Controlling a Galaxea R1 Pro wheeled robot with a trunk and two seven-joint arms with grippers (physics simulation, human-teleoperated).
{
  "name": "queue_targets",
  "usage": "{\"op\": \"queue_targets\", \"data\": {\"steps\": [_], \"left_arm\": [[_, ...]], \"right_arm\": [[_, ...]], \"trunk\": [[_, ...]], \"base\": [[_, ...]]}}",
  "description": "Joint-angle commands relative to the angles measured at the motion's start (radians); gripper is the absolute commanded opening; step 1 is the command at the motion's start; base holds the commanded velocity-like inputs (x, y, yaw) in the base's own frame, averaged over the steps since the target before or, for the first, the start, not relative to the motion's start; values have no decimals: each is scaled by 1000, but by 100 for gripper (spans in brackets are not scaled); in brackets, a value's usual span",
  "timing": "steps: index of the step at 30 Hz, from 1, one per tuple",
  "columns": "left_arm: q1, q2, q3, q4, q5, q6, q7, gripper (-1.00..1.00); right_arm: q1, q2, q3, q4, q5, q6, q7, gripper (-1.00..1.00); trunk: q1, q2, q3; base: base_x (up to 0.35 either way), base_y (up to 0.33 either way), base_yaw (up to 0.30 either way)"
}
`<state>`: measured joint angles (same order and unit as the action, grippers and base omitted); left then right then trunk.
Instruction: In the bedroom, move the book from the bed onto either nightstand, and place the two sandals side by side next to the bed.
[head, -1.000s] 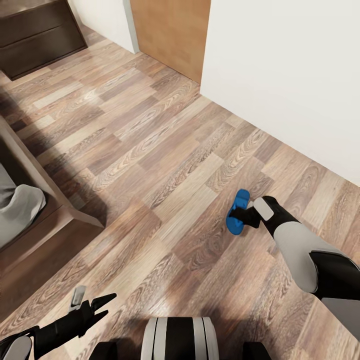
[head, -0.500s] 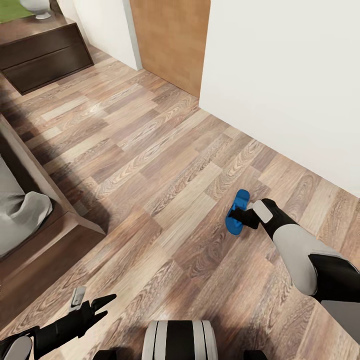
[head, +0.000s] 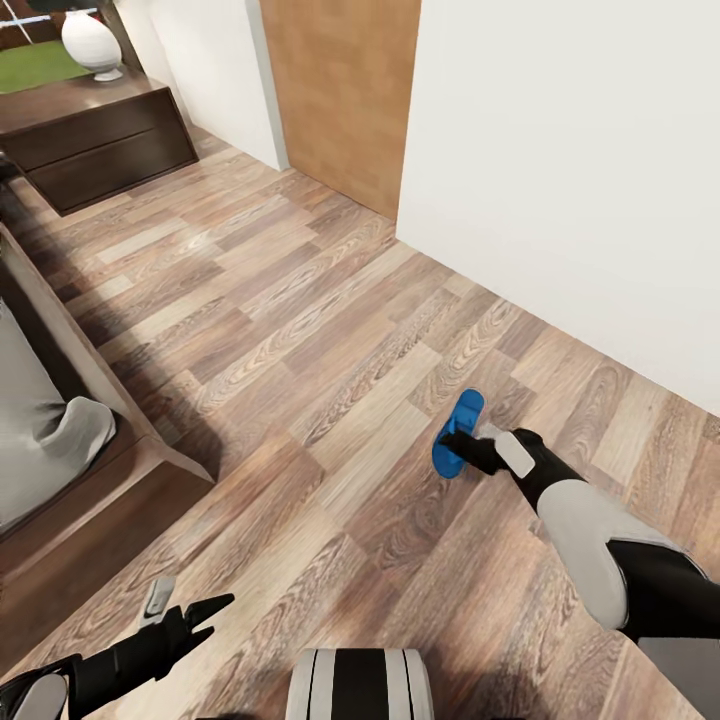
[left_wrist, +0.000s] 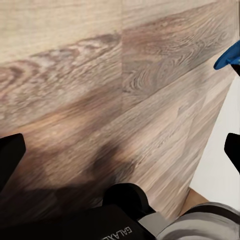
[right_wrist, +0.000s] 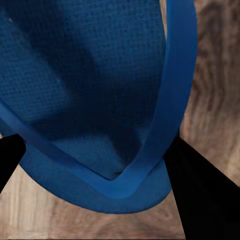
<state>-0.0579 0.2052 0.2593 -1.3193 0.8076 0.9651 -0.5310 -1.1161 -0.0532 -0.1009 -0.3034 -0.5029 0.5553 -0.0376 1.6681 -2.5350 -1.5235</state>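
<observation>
One bright blue sandal (head: 455, 440) hangs tilted just above the wood floor, right of centre in the head view. My right gripper (head: 470, 446) is shut on it. In the right wrist view the blue sole and strap (right_wrist: 100, 100) sit between the black fingers (right_wrist: 200, 195). My left gripper (head: 195, 615) is open with nothing in it, low over the floor at the bottom left. Its wrist view catches the sandal's tip (left_wrist: 227, 55). The bed (head: 120, 470), with its dark frame and grey mattress (head: 40, 440), is at the left. A dark nightstand (head: 100, 140) stands at the top left. The book is out of view.
A lamp with a white base (head: 90, 45) sits on the nightstand. A light wooden door (head: 340, 90) and a white wall (head: 580, 150) bound the far and right sides. The bed frame's corner (head: 195, 465) juts out toward the open plank floor (head: 300, 300) in the middle.
The whole head view has shifted, bringing the nightstand top and lamp into sight. My right gripper with the sandal has moved slightly left. The left arm holds its pose.
</observation>
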Motion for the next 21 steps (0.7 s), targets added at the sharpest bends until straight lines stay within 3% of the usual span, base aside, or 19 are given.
{"op": "queue_targets", "data": {"steps": [1,8,13,21], "left_arm": [[0,-1,1,1,-4,5,-5,100],[0,-4,1,8,-13,2,-4,100],[0,-8,1,10,-17,-6,-4,100],[0,-20,0,11,-53,-29,-4,100]], "right_arm": [[11,1,-6,-2,-3,3,27,-100],[102,3,-7,-2,0,-34,263,-100],[150,-1,-8,-1,1,-58,383,-100],[212,-9,-8,1,2,-70,507,-100]], "trunk": [[-1,0,3],[-4,2,31],[-6,3,50],[-10,5,81]], "base": [[0,0,0],[0,0,0],[0,0,0],[0,0,0]]}}
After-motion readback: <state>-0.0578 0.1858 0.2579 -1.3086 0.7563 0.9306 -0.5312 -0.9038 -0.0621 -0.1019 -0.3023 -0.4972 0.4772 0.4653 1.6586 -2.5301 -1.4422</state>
